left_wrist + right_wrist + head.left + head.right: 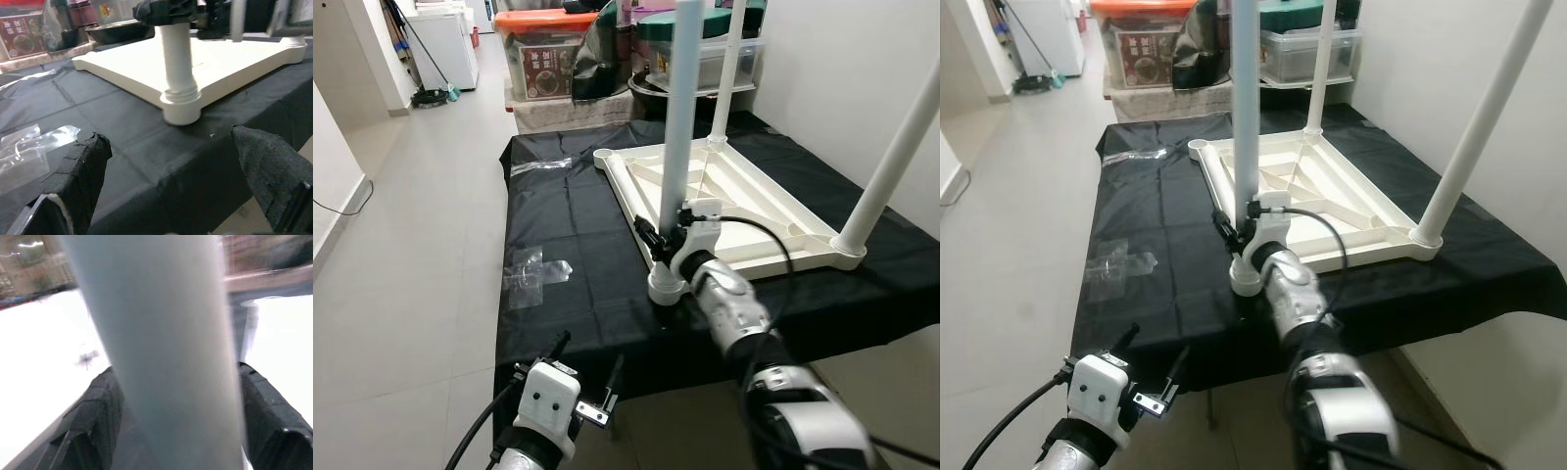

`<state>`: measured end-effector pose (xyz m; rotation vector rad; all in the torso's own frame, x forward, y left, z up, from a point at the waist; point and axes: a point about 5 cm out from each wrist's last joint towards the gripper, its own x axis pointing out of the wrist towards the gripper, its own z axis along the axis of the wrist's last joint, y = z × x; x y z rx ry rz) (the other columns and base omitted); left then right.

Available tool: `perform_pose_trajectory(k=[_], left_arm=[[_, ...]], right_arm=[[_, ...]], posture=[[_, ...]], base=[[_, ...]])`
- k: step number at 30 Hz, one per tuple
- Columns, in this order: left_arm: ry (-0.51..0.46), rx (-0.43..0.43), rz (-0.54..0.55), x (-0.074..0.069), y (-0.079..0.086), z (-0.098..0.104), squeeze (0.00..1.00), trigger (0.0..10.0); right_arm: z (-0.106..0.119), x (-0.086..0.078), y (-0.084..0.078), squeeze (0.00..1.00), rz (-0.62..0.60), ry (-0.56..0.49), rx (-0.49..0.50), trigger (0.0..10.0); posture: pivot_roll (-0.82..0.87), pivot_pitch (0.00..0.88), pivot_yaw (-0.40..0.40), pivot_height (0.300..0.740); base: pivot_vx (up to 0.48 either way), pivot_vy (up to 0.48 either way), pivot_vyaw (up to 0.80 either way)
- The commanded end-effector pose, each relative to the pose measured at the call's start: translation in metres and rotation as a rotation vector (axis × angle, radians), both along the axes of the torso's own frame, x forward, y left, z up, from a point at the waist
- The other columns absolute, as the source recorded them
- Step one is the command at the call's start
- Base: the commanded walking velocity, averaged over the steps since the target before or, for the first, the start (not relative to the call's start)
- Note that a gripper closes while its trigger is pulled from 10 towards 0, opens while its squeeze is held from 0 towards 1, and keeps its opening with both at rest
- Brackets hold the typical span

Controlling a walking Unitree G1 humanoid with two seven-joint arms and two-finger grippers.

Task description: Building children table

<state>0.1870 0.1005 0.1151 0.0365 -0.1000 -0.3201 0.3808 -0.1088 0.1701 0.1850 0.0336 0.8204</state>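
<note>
So my right gripper (664,238) is clamped around the near table leg (679,127), a finger on each side of it, low down just above where it plugs into the corner socket (667,289). That leg stands upright at about 12 o'clock from me. The tabletop (744,211) lies upside down on a black cloth (578,245), running off toward 1 o'clock, with two more legs (891,166) already standing in their corners. My left gripper (587,377) hangs at 7 o'clock, fingers spread wide with nothing in them, just short of the cloth's near edge. Some clear plastic wrap (534,269) sits on the cloth around 10 o'clock, and storage bins (548,54) are stacked behind at 11
</note>
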Motion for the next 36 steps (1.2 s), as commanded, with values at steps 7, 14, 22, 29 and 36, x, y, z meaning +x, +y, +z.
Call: perform_pose_trajectory(k=[7, 14, 22, 29, 36], left_arm=[[0.018, 0.008, -0.002, -0.001, 0.000, -0.005, 0.00, 10.0], [0.017, 0.004, 0.003, -0.001, -0.001, -0.005, 0.00, 10.0], [0.018, 0.004, 0.002, -0.001, 0.000, -0.004, 0.00, 10.0], [0.018, 0.008, 0.005, -0.001, 0.001, -0.004, 0.00, 10.0], [0.018, 0.008, 0.005, -0.001, 0.002, -0.005, 0.00, 10.0]], right_arm=[[-0.006, -0.021, 0.024, 0.00, 0.489, 0.066, -0.052, 10.0], [-0.011, -0.025, 0.041, 0.00, 0.629, 0.040, -0.157, 10.0], [-0.019, -0.019, 0.044, 0.00, 0.424, 0.011, -0.186, 0.0], [-0.028, -0.004, 0.028, 0.00, -0.027, 0.037, -0.161, 0.0], [-0.039, 0.002, -0.003, 0.00, -0.634, 0.097, -0.158, 0.0]], posture=[[0.07, 0.000, -0.011, 0.740], [0.06, 0.000, -0.017, 0.740], [0.04, 0.000, -0.009, 0.740], [0.03, 0.000, -0.004, 0.740], [0.05, 0.000, 0.010, 0.740]], base=[[0.000, 0.000, 0.00], [0.000, 0.000, 0.00], [0.000, 0.000, 0.00], [0.000, 0.000, 0.00], [0.000, 0.000, 0.00]])
